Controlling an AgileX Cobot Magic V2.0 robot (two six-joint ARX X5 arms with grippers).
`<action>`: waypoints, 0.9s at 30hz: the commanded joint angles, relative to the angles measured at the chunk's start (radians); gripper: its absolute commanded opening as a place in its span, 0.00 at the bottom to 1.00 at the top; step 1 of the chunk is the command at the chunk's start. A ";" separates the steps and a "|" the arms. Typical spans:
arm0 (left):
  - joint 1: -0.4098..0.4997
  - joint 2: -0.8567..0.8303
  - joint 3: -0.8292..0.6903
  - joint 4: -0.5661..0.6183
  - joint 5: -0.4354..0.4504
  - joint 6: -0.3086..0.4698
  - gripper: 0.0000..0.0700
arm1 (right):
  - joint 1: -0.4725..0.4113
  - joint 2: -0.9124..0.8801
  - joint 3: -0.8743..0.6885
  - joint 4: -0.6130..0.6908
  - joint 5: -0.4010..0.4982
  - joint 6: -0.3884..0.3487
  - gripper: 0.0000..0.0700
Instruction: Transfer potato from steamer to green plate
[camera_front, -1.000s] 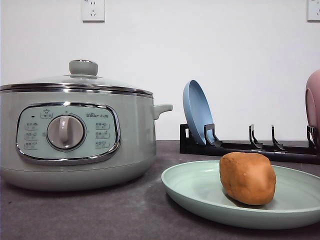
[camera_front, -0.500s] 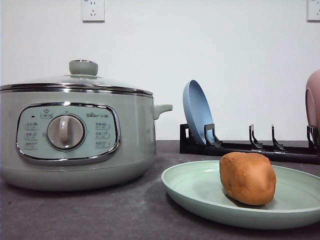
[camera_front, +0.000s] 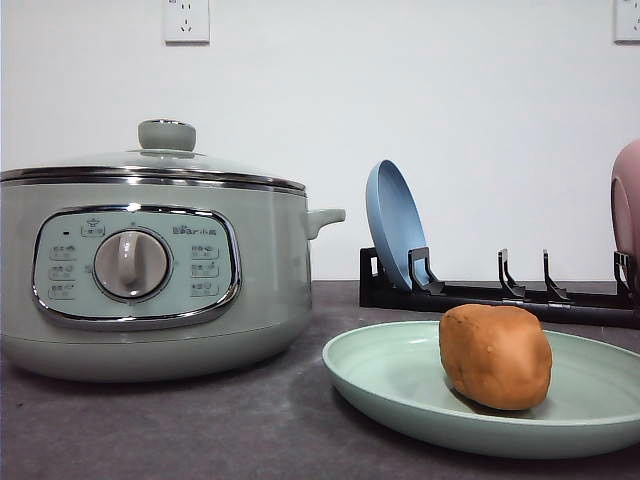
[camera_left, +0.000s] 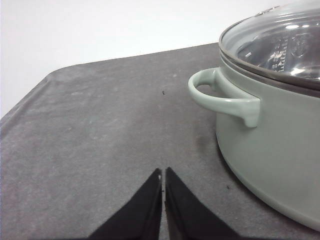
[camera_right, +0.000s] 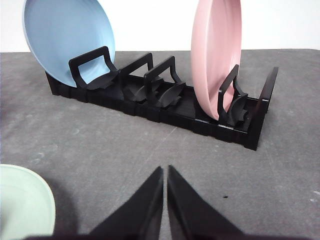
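On the green plate (camera_front: 400, 385), right of centre in the front view, sits the potato (camera_front: 496, 357), orange-brown, lumpy, resting on the plate's inner surface near its middle. Plate lies flat on the dark grey table (camera_front: 200, 425), just right of the steamer (camera_front: 150, 270) and apart from it. Steamer: pale sage body, chrome-rimmed panel with central dial facing the camera, glass lid seated on top, green knob (camera_front: 166, 134) upright.

Behind the plate: black dish rack (camera_front: 500, 295), blue plate (camera_front: 395, 225) standing on edge in its left slot, pink plate (camera_front: 627, 205) at the right end, cut by the frame edge. Two middle slots of the rack hold nothing. Wall outlet (camera_front: 186, 20) above the steamer.

Left wrist view: left gripper (camera_left: 163, 174) with fingertips pressed together, nothing between them, low over bare table beside the steamer's side handle (camera_left: 222, 97); not touching the steamer.

Right wrist view: right gripper (camera_right: 165, 171) likewise closed and empty, above the table in front of the rack; edge of the green plate visible near it, no contact
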 joint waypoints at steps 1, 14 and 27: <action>0.002 -0.002 -0.021 -0.006 0.001 -0.006 0.00 | -0.002 -0.003 -0.005 0.002 0.004 -0.005 0.00; 0.002 -0.002 -0.021 -0.006 0.001 -0.006 0.00 | -0.002 -0.003 -0.005 0.002 0.003 -0.005 0.00; 0.002 -0.002 -0.021 -0.006 0.001 -0.006 0.00 | -0.002 -0.003 -0.005 0.002 0.004 -0.005 0.00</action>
